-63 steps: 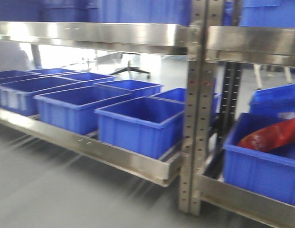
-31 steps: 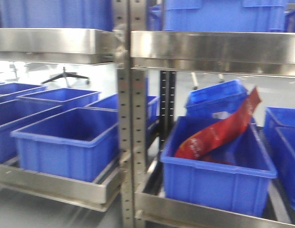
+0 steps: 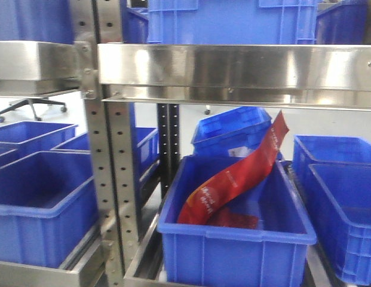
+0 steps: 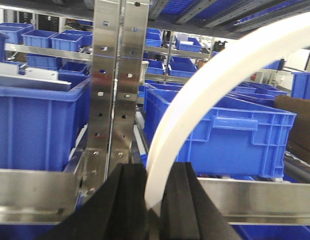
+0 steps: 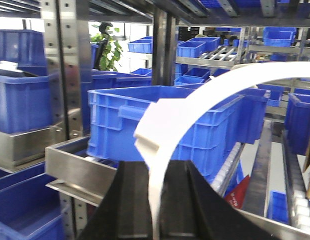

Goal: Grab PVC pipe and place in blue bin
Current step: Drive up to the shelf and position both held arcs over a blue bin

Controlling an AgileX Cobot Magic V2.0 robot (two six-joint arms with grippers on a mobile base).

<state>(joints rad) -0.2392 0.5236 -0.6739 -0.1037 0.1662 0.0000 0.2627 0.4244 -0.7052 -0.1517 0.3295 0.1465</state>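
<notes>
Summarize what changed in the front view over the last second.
View swept right: the rack upright slid from right of centre to the left, and the blue bin holding the red bag came from the right edge to the middle. The bag lies in it as before. No earlier wrist views; now the left gripper and right gripper each pinch PVC pipe.

Steel shelving (image 3: pixel 233 66); open blue bins (image 3: pixel 233 251) side by side on tiers.

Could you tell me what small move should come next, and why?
Probably carry the PVC pipe forward over the blue bin ahead: left hand and right hand are both shut on it, and the front view shows no pipe there yet.
</notes>
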